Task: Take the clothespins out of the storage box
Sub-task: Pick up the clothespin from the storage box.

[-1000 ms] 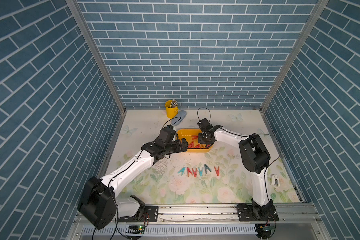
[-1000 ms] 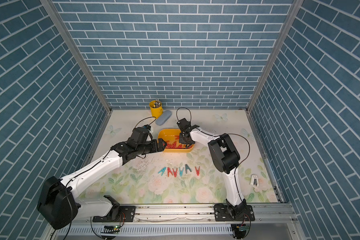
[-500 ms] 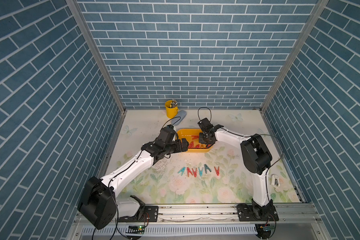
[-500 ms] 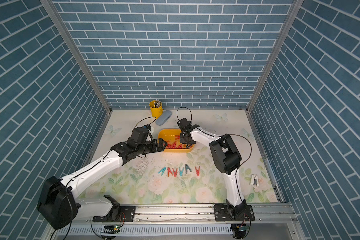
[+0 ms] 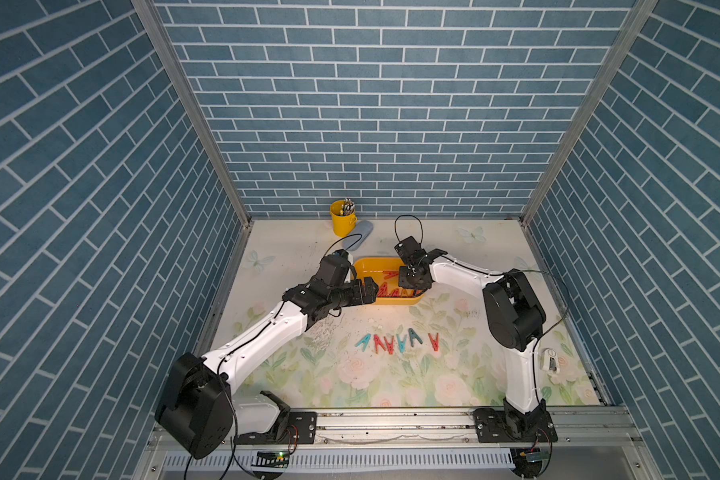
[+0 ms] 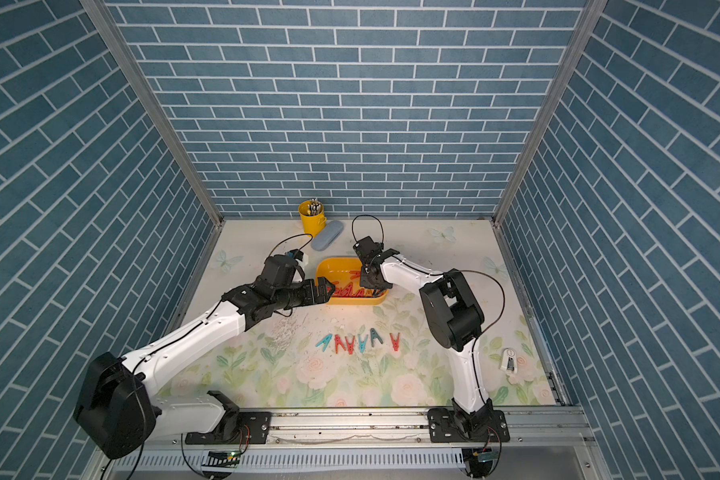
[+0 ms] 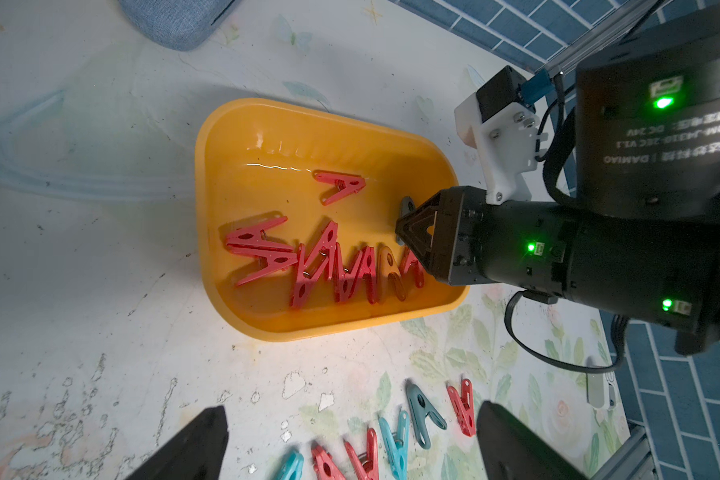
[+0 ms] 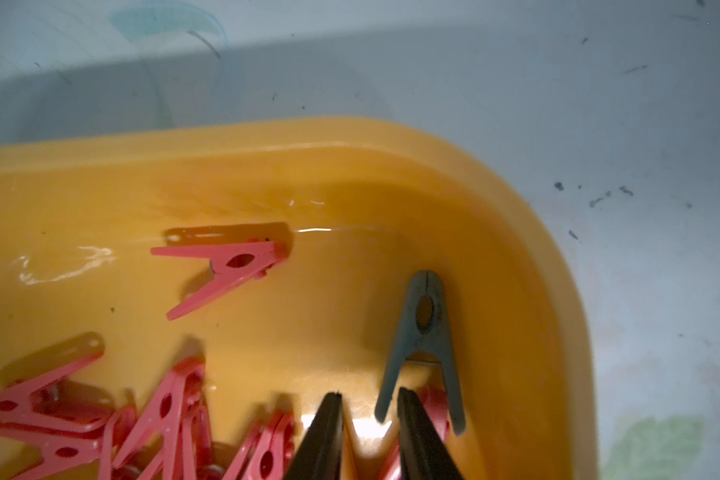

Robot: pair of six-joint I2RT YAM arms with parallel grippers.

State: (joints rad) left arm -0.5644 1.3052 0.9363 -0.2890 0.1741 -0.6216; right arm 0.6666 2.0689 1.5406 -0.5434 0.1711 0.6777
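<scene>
The yellow-orange storage box (image 5: 375,262) (image 6: 336,262) sits mid-table. Several red clothespins (image 7: 329,266) are piled along its front wall, one red clothespin (image 8: 225,262) lies apart, and a grey-teal clothespin (image 8: 422,332) lies by the right-hand corner. My right gripper (image 8: 370,392) (image 5: 410,286) reaches down into the box. Its jaws stand a little apart, and one leg of the grey-teal pin ends just at the tips, ungripped. My left gripper (image 7: 350,409) (image 5: 371,291) hangs wide open and empty by the box's front left corner. A row of red and teal clothespins (image 5: 398,343) (image 7: 395,440) lies on the table in front.
A yellow pen cup (image 5: 343,218) and a grey-blue case (image 6: 327,241) stand behind the box near the back wall. A small white object (image 5: 551,359) lies at the right edge. Brick walls close in three sides of the flowered table (image 5: 433,386).
The right arm has shifted slightly over the box, its jaws as narrow as before. The left arm and the clothespins have not visibly moved.
</scene>
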